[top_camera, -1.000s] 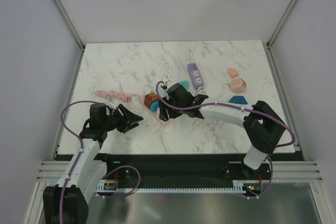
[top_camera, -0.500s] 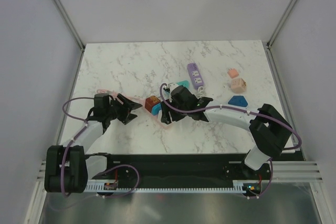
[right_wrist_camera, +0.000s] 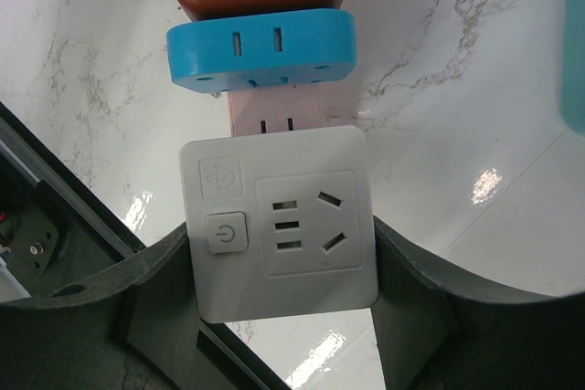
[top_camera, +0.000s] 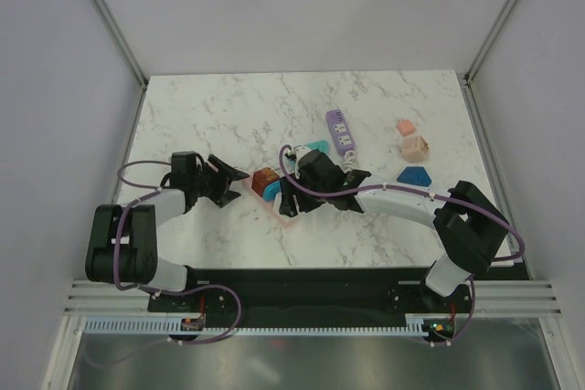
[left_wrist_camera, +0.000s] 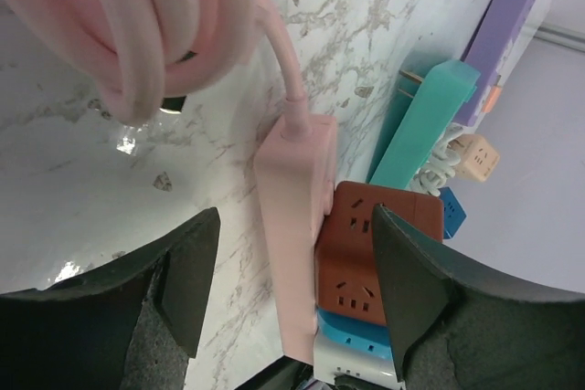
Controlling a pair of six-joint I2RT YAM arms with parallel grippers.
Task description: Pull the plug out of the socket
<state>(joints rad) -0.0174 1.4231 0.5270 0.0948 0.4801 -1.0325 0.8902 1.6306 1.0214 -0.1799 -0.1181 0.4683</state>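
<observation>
A pink socket strip [top_camera: 280, 208] lies mid-table with three plugs seated in a row: a red cube plug [top_camera: 264, 175], a blue plug [top_camera: 271, 189] and a white plug [right_wrist_camera: 279, 221]. My right gripper [right_wrist_camera: 279, 235] is shut on the white plug, one finger on each side; from above the gripper [top_camera: 292, 191] hides that plug. My left gripper [left_wrist_camera: 295, 216] is open, one finger left of the pink strip [left_wrist_camera: 292, 244], the other short of the red plug [left_wrist_camera: 361, 248]. It sits at the strip's cable end [top_camera: 230, 185]. The coiled pink cable [left_wrist_camera: 155, 15] lies just behind.
A purple power strip [top_camera: 340, 131] and a teal one [top_camera: 315, 147] lie behind the right gripper. Two peach cubes [top_camera: 406, 125] [top_camera: 415, 146] and a blue triangular block [top_camera: 414, 174] sit at the right.
My left arm has swung forward from the near left to the strip's cable end, and its jaws have opened wider. The right gripper has stayed on the white plug.
</observation>
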